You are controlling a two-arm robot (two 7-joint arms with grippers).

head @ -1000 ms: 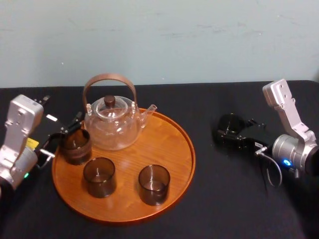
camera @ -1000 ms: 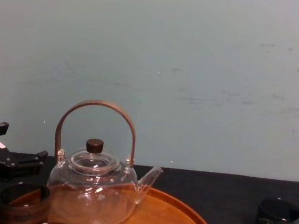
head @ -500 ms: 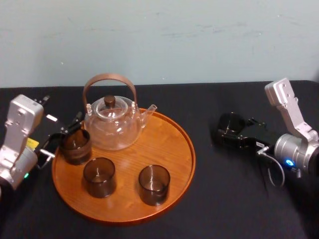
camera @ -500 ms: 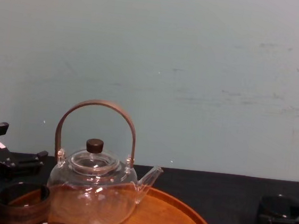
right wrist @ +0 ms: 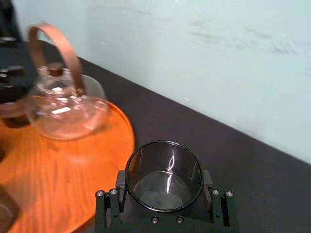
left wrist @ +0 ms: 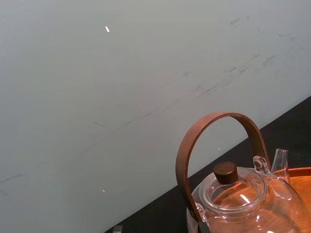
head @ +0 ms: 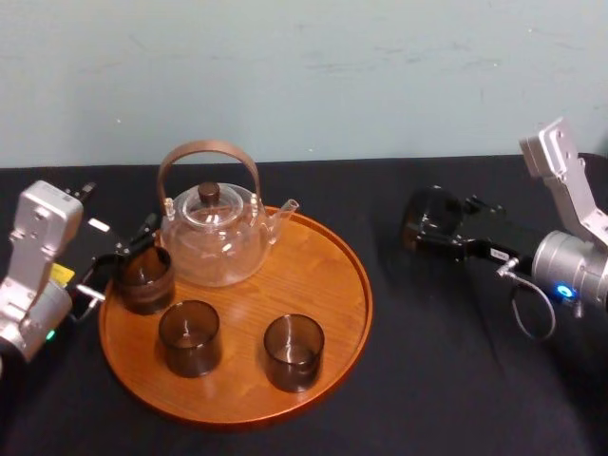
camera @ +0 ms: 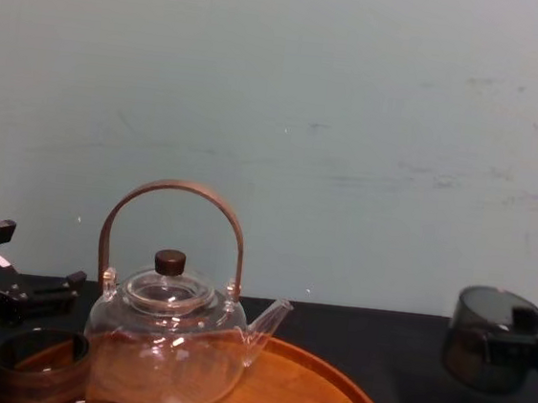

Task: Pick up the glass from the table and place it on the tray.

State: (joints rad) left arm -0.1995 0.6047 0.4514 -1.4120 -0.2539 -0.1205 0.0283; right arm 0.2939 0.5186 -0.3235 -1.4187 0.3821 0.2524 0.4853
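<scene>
My right gripper (head: 435, 231) is shut on the smoky dark glass (head: 429, 214), one finger on each side of it, and holds it upright off the black table (head: 427, 380), to the right of the tray. In the right wrist view the glass (right wrist: 164, 171) sits between the black fingers (right wrist: 119, 191). The chest view has the glass (camera: 485, 340) hanging above the table at the right edge. The round orange-brown wooden tray (head: 353, 285) lies left of centre. My left gripper (head: 119, 258) rests open at the tray's left rim, beside another dark glass (head: 144, 278).
On the tray stand a clear glass teapot (head: 214, 233) with an arched brown handle and two more dark glasses (head: 189, 337) (head: 294, 351) near its front. Bare tray surface lies on its right half. A pale wall closes the back of the table.
My right gripper has lifted the glass off the table and carried it up and slightly left. The left arm and everything on the tray have stayed still.
</scene>
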